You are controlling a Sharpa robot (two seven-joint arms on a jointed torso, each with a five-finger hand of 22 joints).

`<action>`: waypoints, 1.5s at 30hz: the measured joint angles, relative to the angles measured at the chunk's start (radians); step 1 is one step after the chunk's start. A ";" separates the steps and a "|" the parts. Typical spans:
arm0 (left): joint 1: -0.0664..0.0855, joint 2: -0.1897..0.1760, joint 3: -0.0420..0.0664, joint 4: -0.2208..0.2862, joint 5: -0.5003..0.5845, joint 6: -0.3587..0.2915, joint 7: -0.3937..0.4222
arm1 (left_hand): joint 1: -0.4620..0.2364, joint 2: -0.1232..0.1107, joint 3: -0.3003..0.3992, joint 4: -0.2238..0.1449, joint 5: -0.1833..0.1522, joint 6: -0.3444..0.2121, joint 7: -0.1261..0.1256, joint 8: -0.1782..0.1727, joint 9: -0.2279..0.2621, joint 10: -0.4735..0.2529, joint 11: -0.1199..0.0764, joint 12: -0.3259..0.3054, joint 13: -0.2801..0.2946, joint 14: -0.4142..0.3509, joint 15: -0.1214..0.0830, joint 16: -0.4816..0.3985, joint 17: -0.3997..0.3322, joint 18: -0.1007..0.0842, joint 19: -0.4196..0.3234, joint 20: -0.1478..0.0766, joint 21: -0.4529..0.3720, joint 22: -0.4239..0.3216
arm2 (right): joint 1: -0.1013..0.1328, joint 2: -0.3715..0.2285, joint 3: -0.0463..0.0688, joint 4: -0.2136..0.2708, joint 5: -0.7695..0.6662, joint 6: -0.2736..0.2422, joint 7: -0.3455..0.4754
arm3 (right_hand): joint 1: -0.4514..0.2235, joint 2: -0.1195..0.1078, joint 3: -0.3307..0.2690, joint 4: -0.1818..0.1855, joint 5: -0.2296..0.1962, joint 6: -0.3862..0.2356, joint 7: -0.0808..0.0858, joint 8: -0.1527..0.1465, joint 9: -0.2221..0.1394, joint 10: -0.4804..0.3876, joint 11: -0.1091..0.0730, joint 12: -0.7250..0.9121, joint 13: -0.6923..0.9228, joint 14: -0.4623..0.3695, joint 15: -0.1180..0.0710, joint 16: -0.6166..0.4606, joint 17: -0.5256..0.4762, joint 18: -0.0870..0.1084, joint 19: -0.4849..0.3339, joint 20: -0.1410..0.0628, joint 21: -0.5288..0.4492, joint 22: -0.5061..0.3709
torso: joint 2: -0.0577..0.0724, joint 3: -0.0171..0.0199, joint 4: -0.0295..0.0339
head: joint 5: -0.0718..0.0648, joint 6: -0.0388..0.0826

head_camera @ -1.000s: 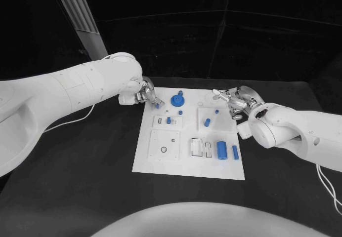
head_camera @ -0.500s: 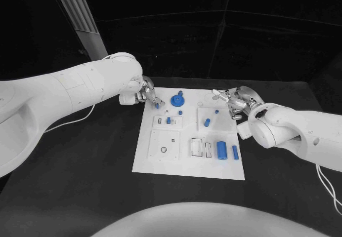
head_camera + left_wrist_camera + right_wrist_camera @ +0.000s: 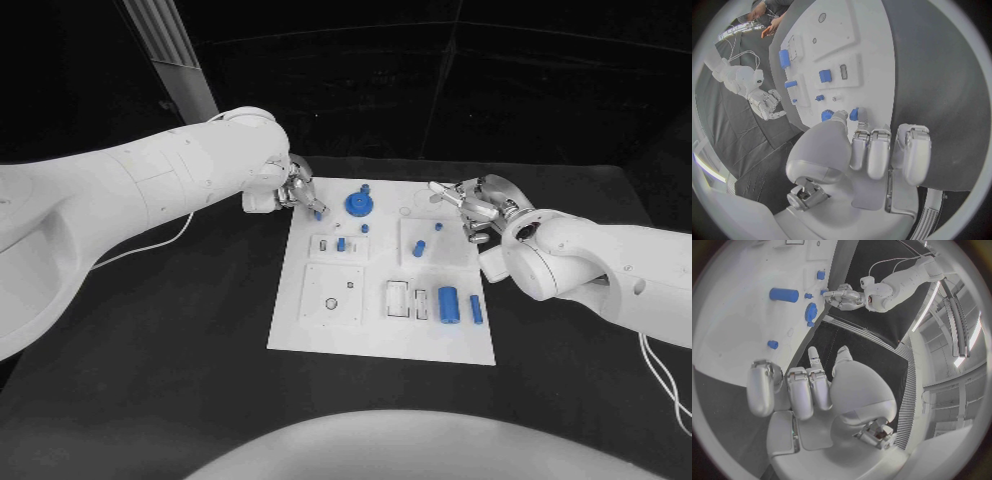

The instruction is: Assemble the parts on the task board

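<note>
The task board [image 3: 382, 340] lay mid-bench with several parts [image 3: 449, 302] loose on it, so assembly was judged barely begun. The left hand [image 3: 296, 192] pinched a small blue part [image 3: 853, 114] at the board's far-left corner; the right hand [image 3: 473, 208], fingers apart, held nothing.

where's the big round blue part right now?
Head view: the round blue part sits at the far edge of the task board, left of centre, just right of the left hand and a small blue peg.

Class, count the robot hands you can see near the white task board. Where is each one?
2. The left hand is at the task board's far left corner, by a small blue part; the right hand is at its far right edge.
</note>
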 measured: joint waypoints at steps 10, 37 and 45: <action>0.000 0.001 0.000 -0.002 0.000 -0.004 0.001 | 0.006 0.006 0.015 -0.002 0.019 0.007 -0.007 0.006 0.000 0.000 0.000 0.003 0.000 0.000 0.000 0.000 0.000 0.000 0.000 0.000 0.000 0.000 | 0.000 0.000 0.000 0.000 0.000 0.000 -0.001 | 0.008 0.008 0.000 0.000 0.025 0.000 0.000 0.000 -0.003 0.000 0.000 0.000 0.002 0.000 0.000 0.000 0.000 0.000 0.000 0.000 0.000 0.000 | 0.000 0.0000 0.0002 | -0.002 0.001; -0.001 -0.032 0.000 0.027 0.000 -0.064 0.079 | 0.149 -0.134 0.331 0.008 0.039 0.026 0.000 0.013 0.039 0.000 -0.008 -0.002 -0.003 0.004 -0.022 0.000 0.000 0.000 0.000 -0.015 0.000 0.000 | 0.000 -0.002 0.000 -0.001 0.000 0.000 -0.004 | 0.008 0.008 -0.003 0.003 0.031 0.000 0.000 0.000 -0.003 0.000 0.000 0.000 0.003 0.000 0.000 0.000 0.000 0.000 0.000 0.000 0.000 0.000 | 0.000 -0.0001 0.0018 | -0.004 0.000; 0.005 -0.082 0.000 0.071 0.004 -0.120 0.150 | 0.137 -0.148 0.357 0.017 0.039 0.033 0.007 0.019 0.039 0.005 -0.013 -0.001 -0.003 0.002 -0.020 0.000 0.000 0.000 0.000 -0.015 0.000 0.000 | 0.000 -0.005 0.000 -0.002 0.000 0.000 -0.004 | 0.008 0.008 -0.003 0.003 0.031 0.000 0.000 0.000 -0.003 0.000 0.000 0.000 0.002 0.000 0.000 0.000 0.000 0.000 0.000 0.000 0.000 0.000 | -0.001 0.0002 0.0032 | -0.006 0.000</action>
